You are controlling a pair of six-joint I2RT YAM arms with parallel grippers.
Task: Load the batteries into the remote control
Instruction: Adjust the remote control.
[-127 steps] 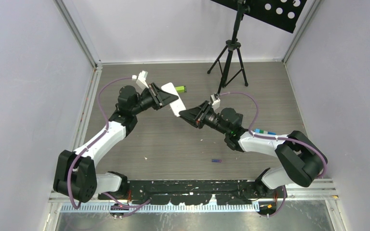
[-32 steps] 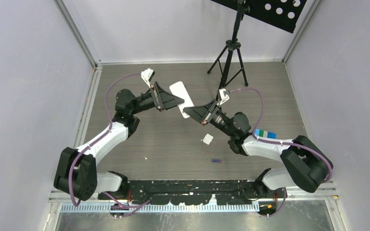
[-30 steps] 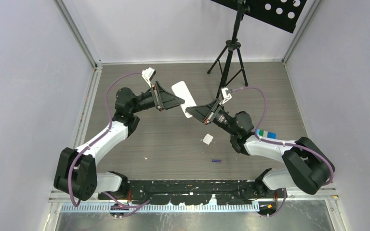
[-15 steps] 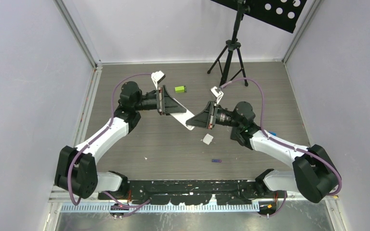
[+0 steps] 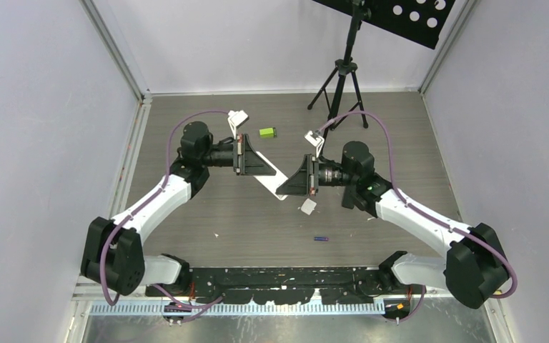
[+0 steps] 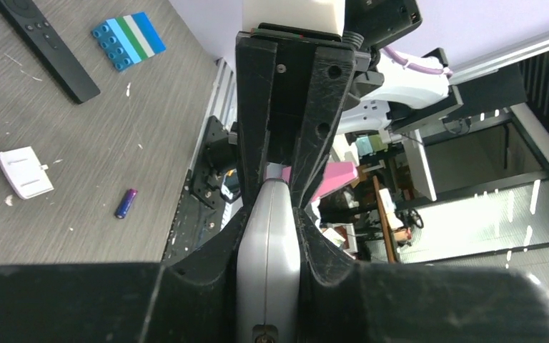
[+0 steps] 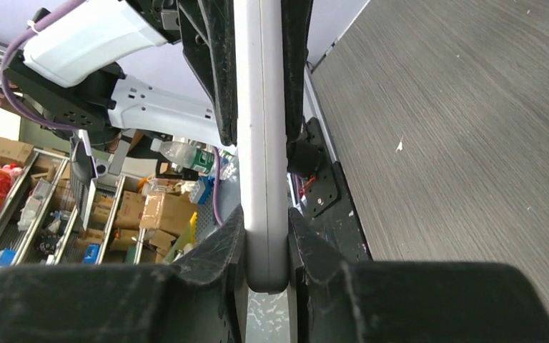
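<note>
A white remote control (image 5: 271, 187) hangs flat above the table's middle, held at both ends. My left gripper (image 5: 267, 172) is shut on its far end, and in the left wrist view the remote (image 6: 268, 264) is squeezed between both black fingers. My right gripper (image 5: 283, 190) is shut on the near end, with the remote (image 7: 261, 143) running straight out from its jaws. A blue-purple battery (image 5: 320, 238) lies on the table in front, also seen in the left wrist view (image 6: 125, 203). A small green battery-like piece (image 5: 266, 132) lies behind the grippers.
A white battery cover (image 5: 307, 206) lies under the right gripper. A black remote (image 6: 46, 46) and a blue-green toy brick (image 6: 129, 39) lie at the upper left in the left wrist view. A black tripod (image 5: 339, 86) stands at the back.
Both arms carried the remote toward the middle, turning it. The left jaws are still closed on the remote. The green piece behind is uncovered.
</note>
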